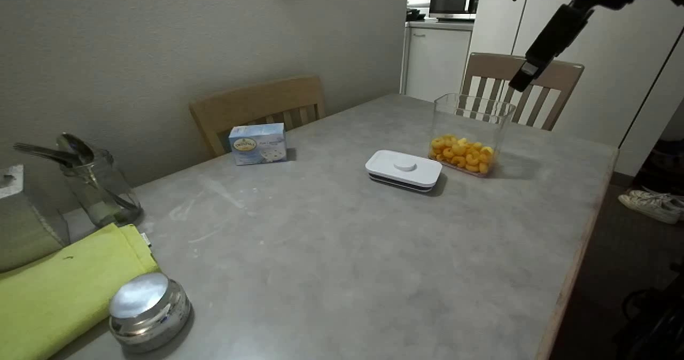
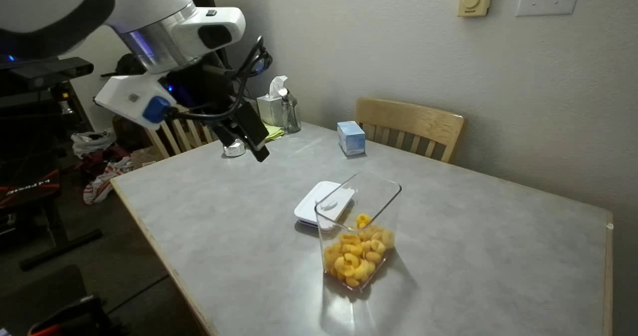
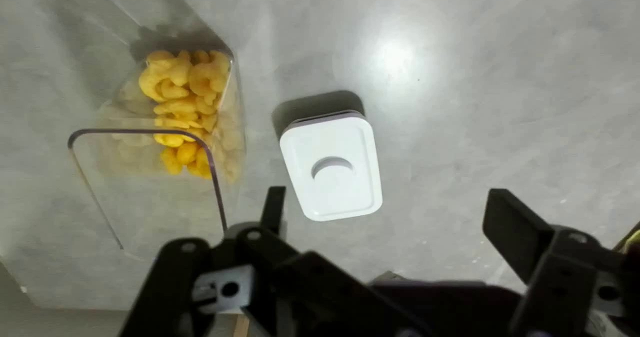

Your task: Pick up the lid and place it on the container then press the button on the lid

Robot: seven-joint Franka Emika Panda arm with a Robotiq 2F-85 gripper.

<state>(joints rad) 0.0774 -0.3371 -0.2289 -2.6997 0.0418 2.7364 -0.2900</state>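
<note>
The lid [image 3: 336, 197] lies flat on the table [image 1: 331, 274], button [image 3: 334, 173] up, its long axis in the wrist view running from about half past eleven to half past five. From the gripper [image 3: 387, 201], hanging well above the table, it sits toward ten o'clock in that view; the fingers [image 3: 274, 207] stand wide apart along a nine-to-three line, holding nothing, so they look set to close across the lid's narrow way after a shift toward ten and a descent. The container [image 3: 145, 131], upright and uncovered with puffs [image 3: 175, 108] at its bottom, stands near the lid at nine o'clock, not touching; the nine-o'clock finger could, I judge, clip it on the way down. Farther out, in an exterior view, the tea box [image 1: 258, 144] stands between nine and ten o'clock from the lid, well apart, and the metal jar [image 1: 149, 314] toward eight.
</note>
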